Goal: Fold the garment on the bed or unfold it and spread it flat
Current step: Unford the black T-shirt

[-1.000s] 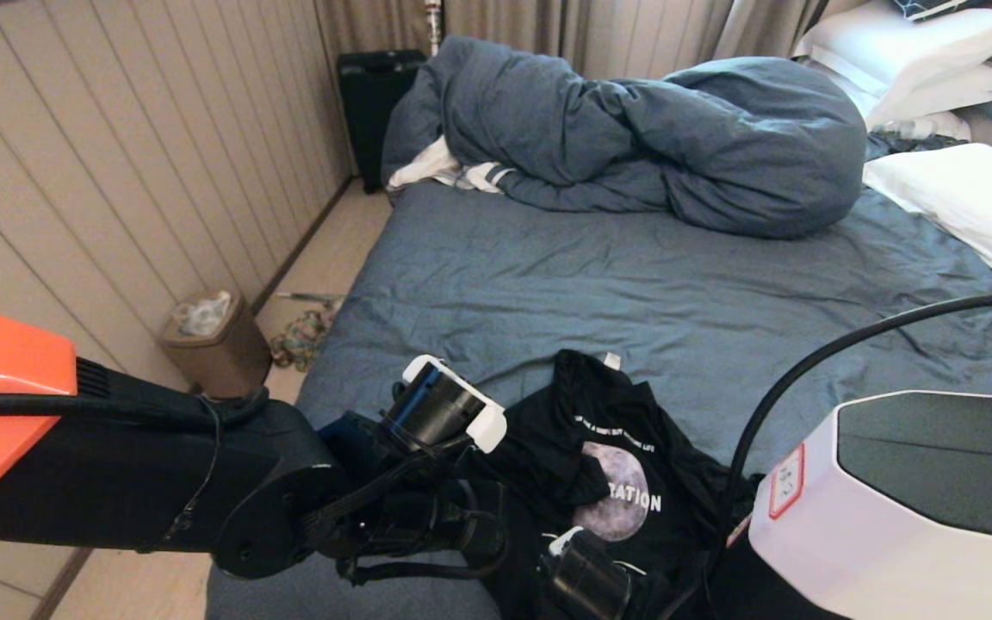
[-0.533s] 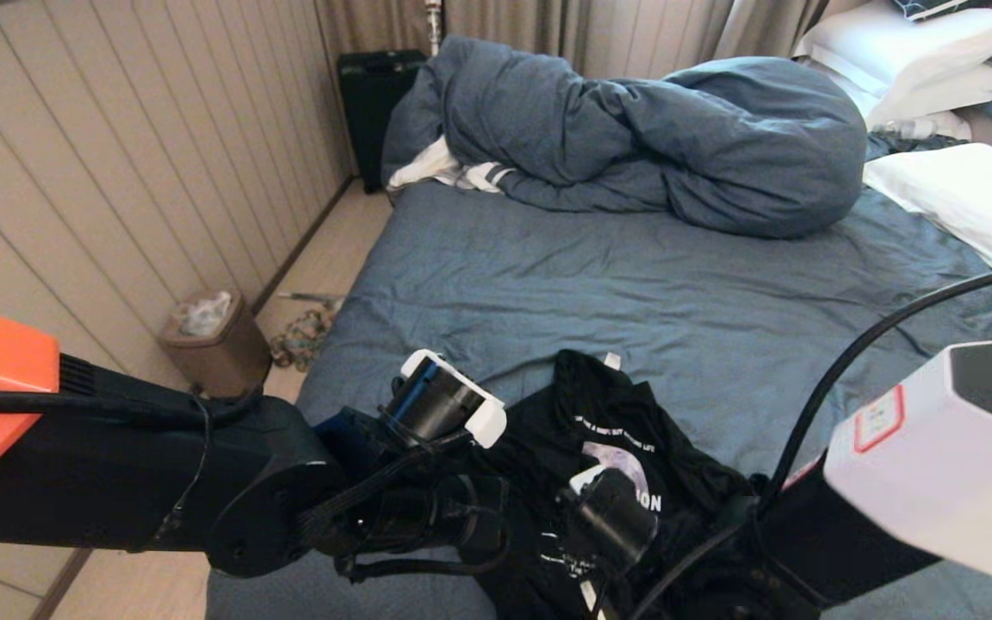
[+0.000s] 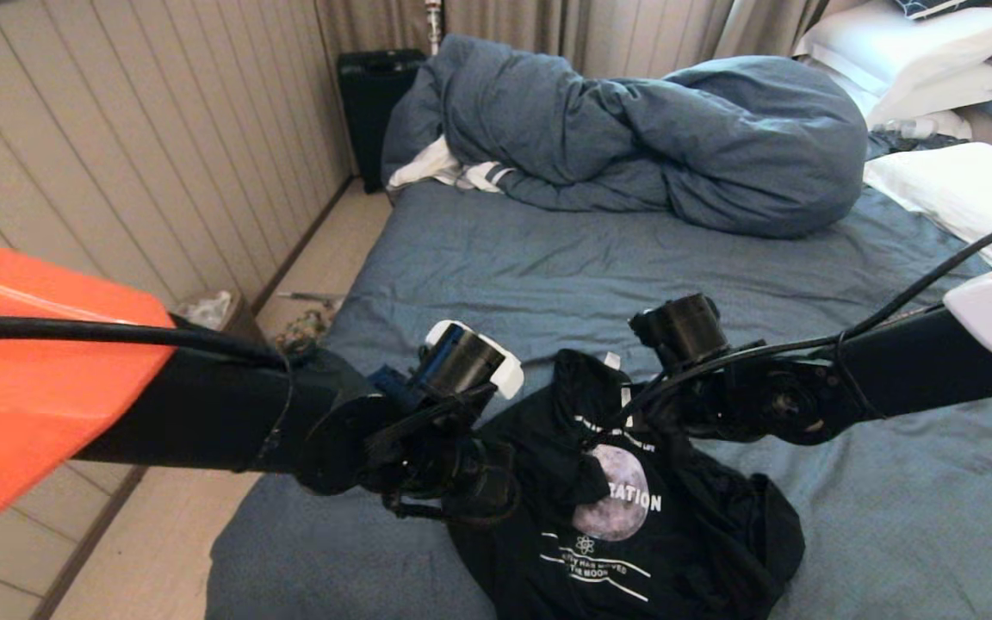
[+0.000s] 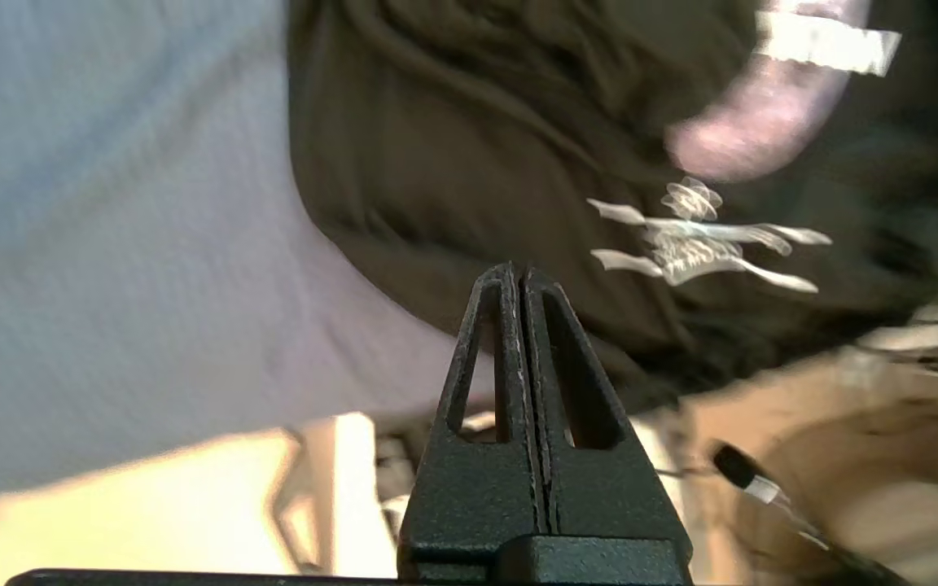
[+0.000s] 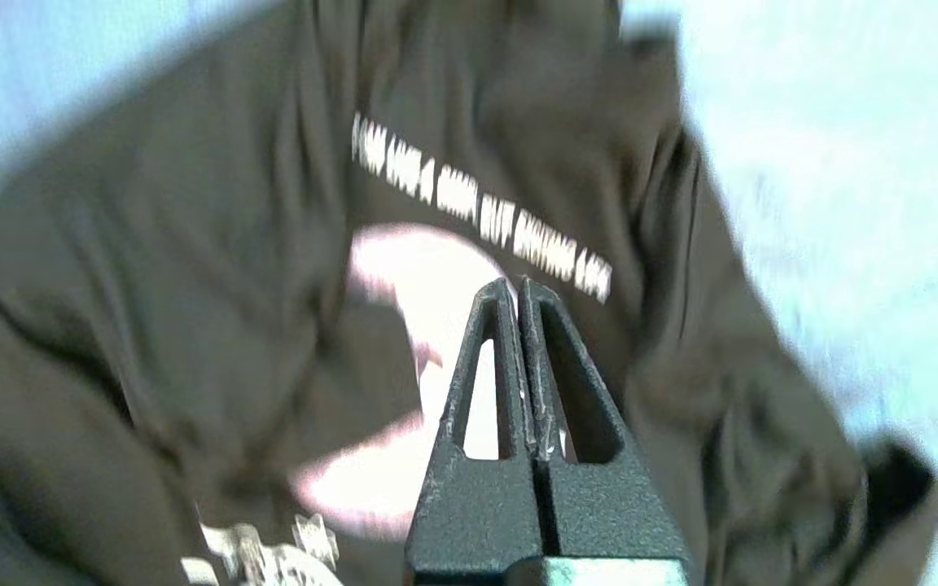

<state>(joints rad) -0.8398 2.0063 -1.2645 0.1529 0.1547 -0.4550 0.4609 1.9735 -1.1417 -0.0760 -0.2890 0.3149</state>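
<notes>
Hovering both tools over the garment (image 3: 625,517), crumpled at the bed's (image 3: 634,284) near edge. Left tool (image 4: 522,277) and right tool (image 5: 515,289) both pinched closed, holding nothing. Step: pre-grasp for spreading. Next: open, pick 2 edges.

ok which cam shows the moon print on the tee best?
Head view: the moon print lies sharp on the black T-shirt, one edge under a fold. The right wrist view shows it blurred behind the shut right gripper; the left wrist view catches only a smear.
</notes>
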